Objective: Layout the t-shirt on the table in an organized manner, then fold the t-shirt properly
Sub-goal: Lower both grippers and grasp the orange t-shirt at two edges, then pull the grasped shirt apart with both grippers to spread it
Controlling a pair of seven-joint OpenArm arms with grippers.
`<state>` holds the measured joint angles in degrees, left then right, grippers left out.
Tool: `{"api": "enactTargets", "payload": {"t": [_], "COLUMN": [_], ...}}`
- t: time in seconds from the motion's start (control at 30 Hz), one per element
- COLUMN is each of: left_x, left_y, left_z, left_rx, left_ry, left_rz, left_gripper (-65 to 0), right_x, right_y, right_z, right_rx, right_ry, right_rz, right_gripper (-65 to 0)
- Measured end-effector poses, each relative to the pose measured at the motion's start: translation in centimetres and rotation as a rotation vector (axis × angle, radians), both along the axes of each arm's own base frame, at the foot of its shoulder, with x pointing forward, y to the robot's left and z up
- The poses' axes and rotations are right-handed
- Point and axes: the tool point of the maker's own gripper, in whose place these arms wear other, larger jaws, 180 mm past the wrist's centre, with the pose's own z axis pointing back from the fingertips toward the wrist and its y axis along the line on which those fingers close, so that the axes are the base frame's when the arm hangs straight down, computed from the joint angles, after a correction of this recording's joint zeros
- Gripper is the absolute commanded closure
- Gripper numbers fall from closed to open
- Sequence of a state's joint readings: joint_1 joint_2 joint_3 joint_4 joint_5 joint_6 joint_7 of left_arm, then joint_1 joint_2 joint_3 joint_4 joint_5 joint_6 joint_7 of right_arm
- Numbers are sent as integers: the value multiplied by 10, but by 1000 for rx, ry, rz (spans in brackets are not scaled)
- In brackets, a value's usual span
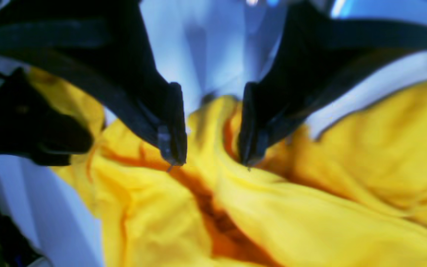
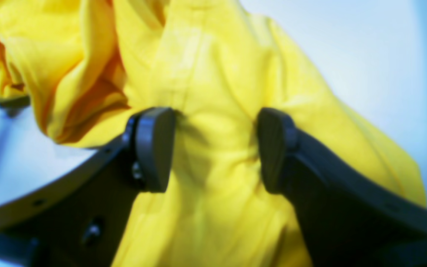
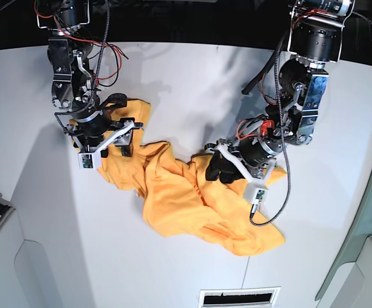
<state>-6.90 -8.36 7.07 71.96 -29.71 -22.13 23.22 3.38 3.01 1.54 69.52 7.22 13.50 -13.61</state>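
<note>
Crumpled orange-yellow cotton t-shirt (image 3: 192,199) lies mid white matte tabletop (image 3: 192,77), not yet spread | left pincer (image 1: 211,128) agape, straddling a raised fold | right pincer (image 2: 213,148) agape around bunched cloth, apparently poised to pull opposite ends apart

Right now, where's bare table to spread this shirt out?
The table is bare beyond the t-shirt, between the arms, and near the front left. The middle is crowded: right gripper and left gripper sit on bunched cloth.

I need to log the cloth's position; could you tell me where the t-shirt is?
In the base view, the t-shirt lies crumpled mid-table, between both open grippers.
</note>
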Motion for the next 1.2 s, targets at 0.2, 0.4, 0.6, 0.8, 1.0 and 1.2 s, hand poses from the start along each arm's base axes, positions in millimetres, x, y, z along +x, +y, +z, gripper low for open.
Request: {"api": "enactTargets", "payload": {"t": [0.2, 0.4, 0.6, 0.8, 1.0, 1.2], "left_x": [23, 18, 1, 27, 36, 38], "left_y": [12, 16, -5, 49, 106, 163], "left_z": [12, -18, -41, 4, 55, 79], "left_rx": [34, 116, 157, 201, 350, 498], "left_ry": [-25, 44, 79, -22, -129, -153], "left_rz": [69, 64, -35, 60, 37, 69], "left_gripper": [-270, 0, 0, 0, 0, 0], "right_x": [0, 0, 0, 9, 31, 30], "right_y": [0, 0, 0, -17, -55, -130], "right_z": [0, 0, 0, 21, 80, 98], "right_rx": [0, 1, -1, -23, -1, -93], "right_ry": [0, 1, 2, -40, -176, -199], "right_rz": [0, 0, 1, -34, -122, -268], "right_gripper": [-356, -212, 0, 0, 0, -224]}}
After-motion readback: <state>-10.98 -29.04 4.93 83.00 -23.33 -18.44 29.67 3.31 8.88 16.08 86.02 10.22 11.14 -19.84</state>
